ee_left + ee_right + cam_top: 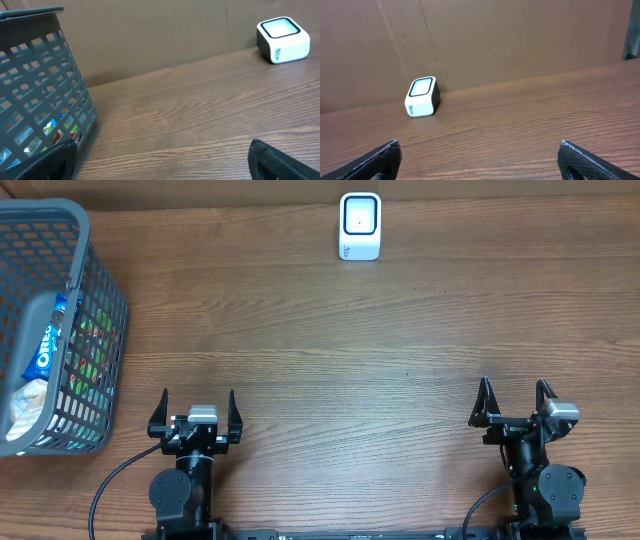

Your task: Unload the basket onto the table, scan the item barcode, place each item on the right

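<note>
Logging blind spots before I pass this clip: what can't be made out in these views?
Overhead: the basket is cut by the left edge; beyond the Oreo pack, its contents are masked by the mesh, no barcode readable.
Left wrist: only coloured scraps show through the mesh; lettering on the scanner is too small.
Right wrist: basket out of frame.

Mock shop checkout: barcode scanner (360,225), shopping basket (100,330), wooden table (350,360).

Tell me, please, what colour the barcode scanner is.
The barcode scanner is white, window framed black; best in left wrist view.
</note>
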Tool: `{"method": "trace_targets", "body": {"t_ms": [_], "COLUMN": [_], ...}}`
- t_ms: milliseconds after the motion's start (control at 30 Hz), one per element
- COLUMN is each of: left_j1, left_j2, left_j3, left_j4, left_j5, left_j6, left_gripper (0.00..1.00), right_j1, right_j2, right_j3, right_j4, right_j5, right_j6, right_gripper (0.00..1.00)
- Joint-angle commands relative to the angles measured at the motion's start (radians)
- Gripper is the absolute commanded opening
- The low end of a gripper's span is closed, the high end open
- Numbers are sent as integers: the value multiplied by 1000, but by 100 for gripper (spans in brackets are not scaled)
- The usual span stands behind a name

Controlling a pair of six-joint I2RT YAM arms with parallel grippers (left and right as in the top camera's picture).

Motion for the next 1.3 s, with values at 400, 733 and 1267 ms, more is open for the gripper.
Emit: {"method": "trace_targets", "body": {"t_ms": [400, 733, 1267], "left_j1": [5, 5, 5], "left_j2": [-6, -6, 291], "left_j3": [4, 116, 409], "left_j4": [51, 21, -32], "left_j5": [332, 358, 455], "left_j6": [-27, -68, -66], "left_gripper": [100, 100, 100], "right_j1": [-6, -6, -6], "right_j2": [-7, -7, 0], "right_j3": [-10, 119, 454], "right_j4": [25, 25, -187], "right_j5": [-87, -164, -208], "right_j6": [49, 53, 51], "right_gripper": [100, 100, 100]}}
